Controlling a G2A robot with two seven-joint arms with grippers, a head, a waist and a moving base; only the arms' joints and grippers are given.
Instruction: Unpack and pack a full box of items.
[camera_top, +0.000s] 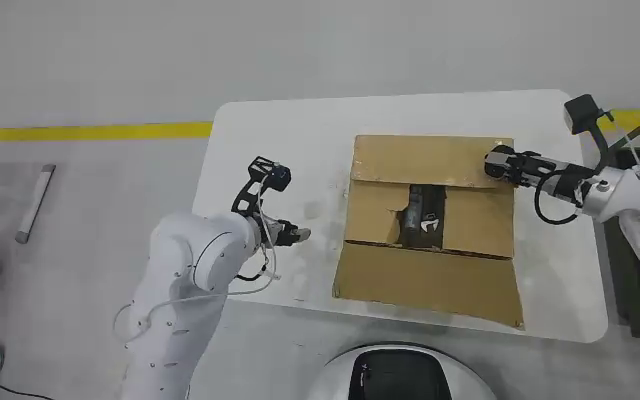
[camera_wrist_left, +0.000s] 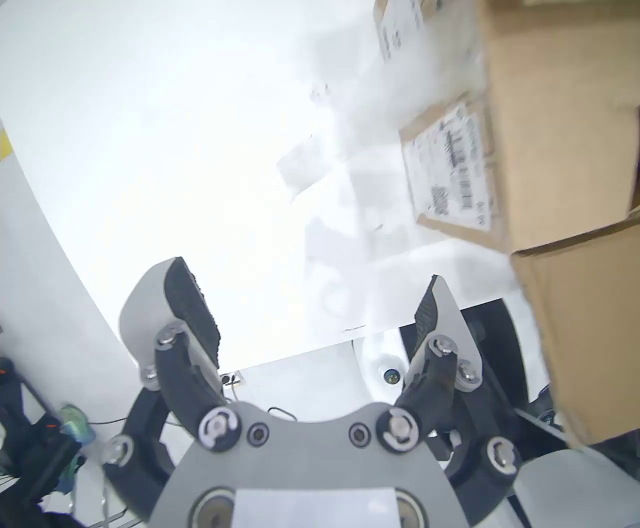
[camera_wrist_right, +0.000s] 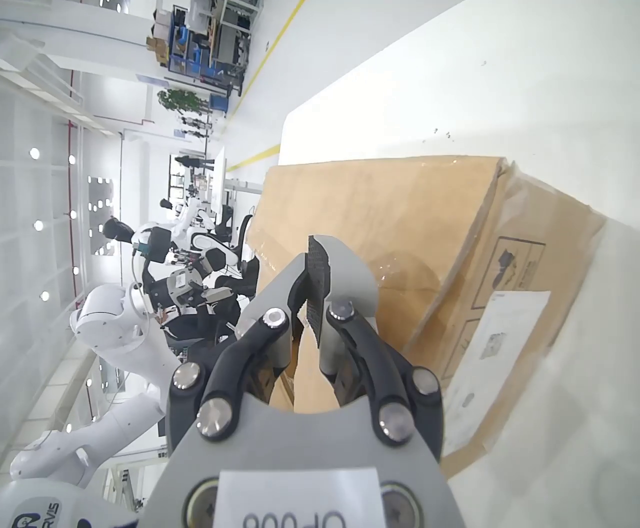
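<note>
Right up close, the right claw (camera_wrist_right: 312, 272) is seen shut and empty just above a cardboard flap (camera_wrist_right: 306, 365) at the far right corner of the box (camera_top: 430, 285). The brown box is set in the middle of the white table (camera_top: 270, 140) with its flaps laid open, and a dark thing (camera_top: 424, 216) is seen inside. The left claw (camera_wrist_left: 310, 300) is held wide open over the table, just beside the box's left side, and nothing is held in it.
</note>
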